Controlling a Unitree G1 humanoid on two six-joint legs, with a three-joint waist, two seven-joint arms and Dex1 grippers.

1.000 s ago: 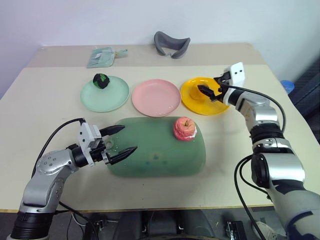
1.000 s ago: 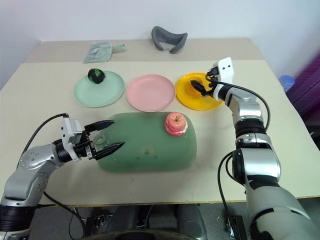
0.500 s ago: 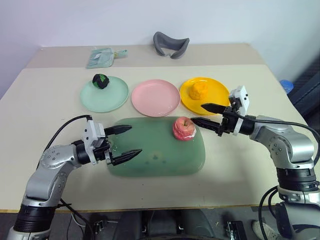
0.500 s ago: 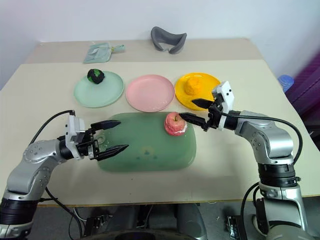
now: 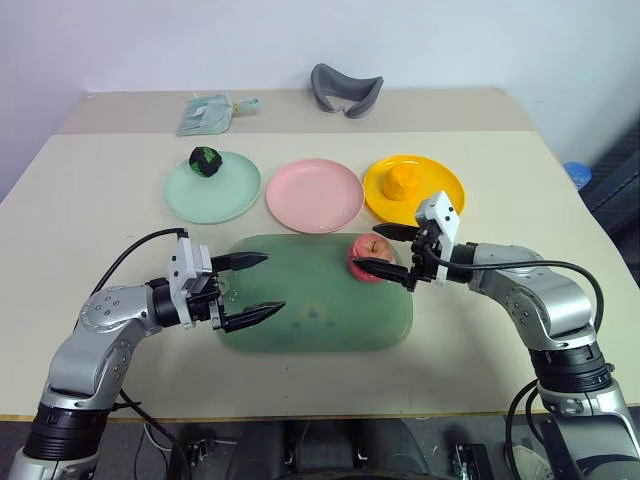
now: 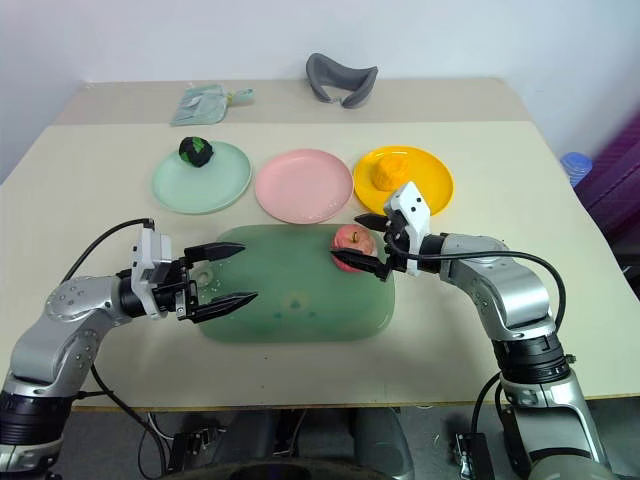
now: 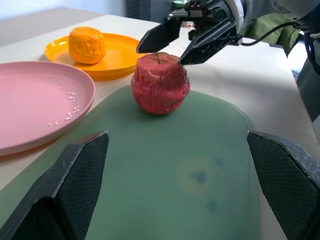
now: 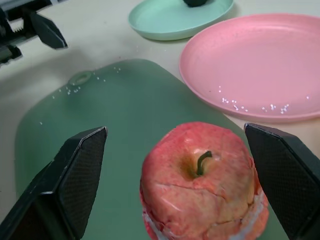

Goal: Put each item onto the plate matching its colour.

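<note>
Pinkish-red in its white netting, the apple (image 5: 367, 257) stands upright on the green mat (image 5: 310, 310), near the pink plate (image 5: 314, 194). We see our right tool (image 5: 381, 249) spread wide around it, holding nothing. The orange fruit (image 5: 401, 182) sits on the orange plate (image 5: 440, 180), the dark ball (image 5: 204, 160) on the mint plate (image 5: 220, 195). Our left tool (image 5: 259, 285) gapes empty over the mat's other end on the tabletop (image 5: 90, 220).

beige table (image 5: 80, 200), three plates (image 5: 313, 195), green mat (image 5: 320, 315)

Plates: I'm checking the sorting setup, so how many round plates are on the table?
3, in a row behind the green mat: mint green plate at the robot's left, pink plate in the middle, orange-yellow plate at the right.
</note>
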